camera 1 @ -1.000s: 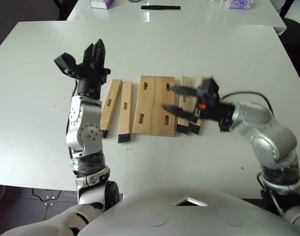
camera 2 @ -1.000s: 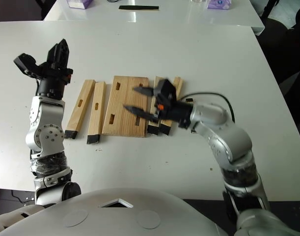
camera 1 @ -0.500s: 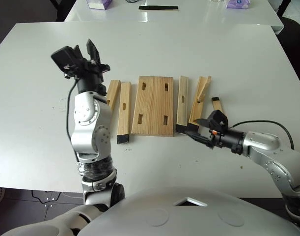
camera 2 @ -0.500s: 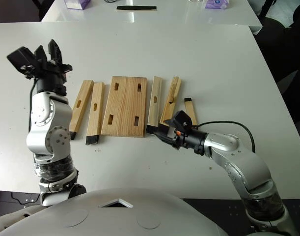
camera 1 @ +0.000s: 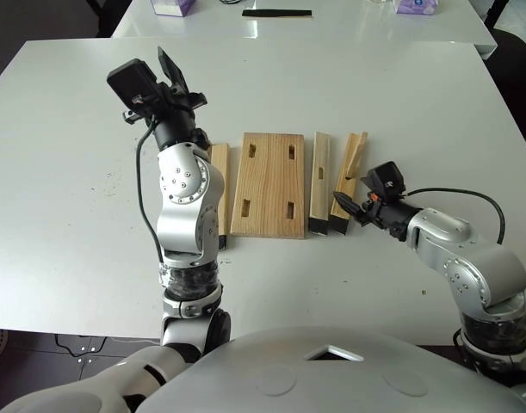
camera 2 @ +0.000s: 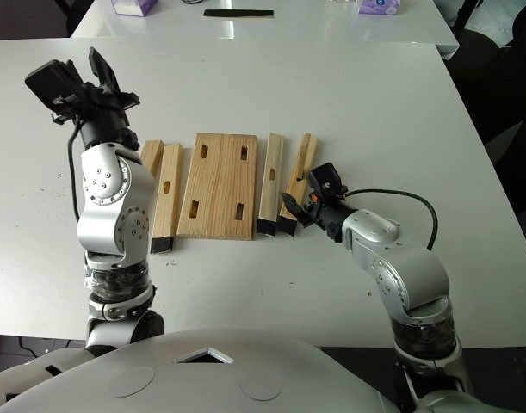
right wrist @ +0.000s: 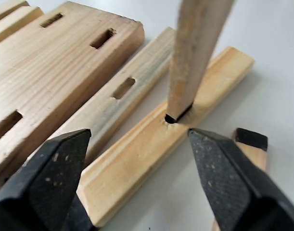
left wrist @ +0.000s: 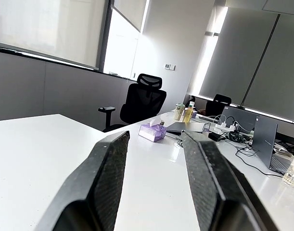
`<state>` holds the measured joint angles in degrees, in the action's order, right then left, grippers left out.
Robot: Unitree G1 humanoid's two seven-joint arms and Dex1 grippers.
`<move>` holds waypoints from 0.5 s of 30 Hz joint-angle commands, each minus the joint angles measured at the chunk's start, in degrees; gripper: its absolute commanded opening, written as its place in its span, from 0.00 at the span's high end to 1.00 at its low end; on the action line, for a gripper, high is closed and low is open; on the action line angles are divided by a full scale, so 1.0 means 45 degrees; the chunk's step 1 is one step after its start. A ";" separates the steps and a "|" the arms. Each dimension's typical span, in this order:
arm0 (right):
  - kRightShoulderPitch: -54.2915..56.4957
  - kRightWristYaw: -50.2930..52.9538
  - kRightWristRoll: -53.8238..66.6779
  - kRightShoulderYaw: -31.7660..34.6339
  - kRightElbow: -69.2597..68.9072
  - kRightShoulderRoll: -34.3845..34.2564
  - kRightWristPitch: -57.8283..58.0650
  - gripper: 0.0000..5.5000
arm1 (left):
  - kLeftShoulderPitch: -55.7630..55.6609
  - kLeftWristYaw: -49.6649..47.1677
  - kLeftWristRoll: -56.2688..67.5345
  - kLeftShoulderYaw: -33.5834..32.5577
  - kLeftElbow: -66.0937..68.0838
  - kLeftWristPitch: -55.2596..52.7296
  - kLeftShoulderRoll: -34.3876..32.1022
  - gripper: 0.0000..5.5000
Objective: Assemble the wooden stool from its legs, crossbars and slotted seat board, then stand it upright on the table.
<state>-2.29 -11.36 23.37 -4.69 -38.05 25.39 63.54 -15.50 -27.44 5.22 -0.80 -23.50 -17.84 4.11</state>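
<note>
Brought back to the leg (right wrist: pixel 151 159), the right gripper (camera 1: pixel 349 206) is spread, as is the left gripper (left wrist: pixel 155 136). Fitting of the crossbar (right wrist: pixel 195 48) seems underway; a grasp is needed.

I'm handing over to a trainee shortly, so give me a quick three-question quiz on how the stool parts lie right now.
1. True or false: the seat board lies flat on the table.
2. Which piece has the crossbar standing in its slot? A: the leg nearest the right tool. B: the seat board. C: the leftmost leg.
3. Fill in: the right tool is ___ (open or shut).
Key: 1 true; 2 A; 3 open.
</note>
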 commanded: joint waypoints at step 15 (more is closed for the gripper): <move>-0.0329 0.1330 -0.1756 -0.1174 0.1437 -0.1604 -0.0579 0.32 | -0.1098 0.0886 0.0385 -0.0745 0.1774 0.0554 0.0736 0.63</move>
<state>-3.25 -5.82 17.29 -9.31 -33.14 17.70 61.22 -20.03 -23.80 7.09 -3.20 -16.05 -15.45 6.54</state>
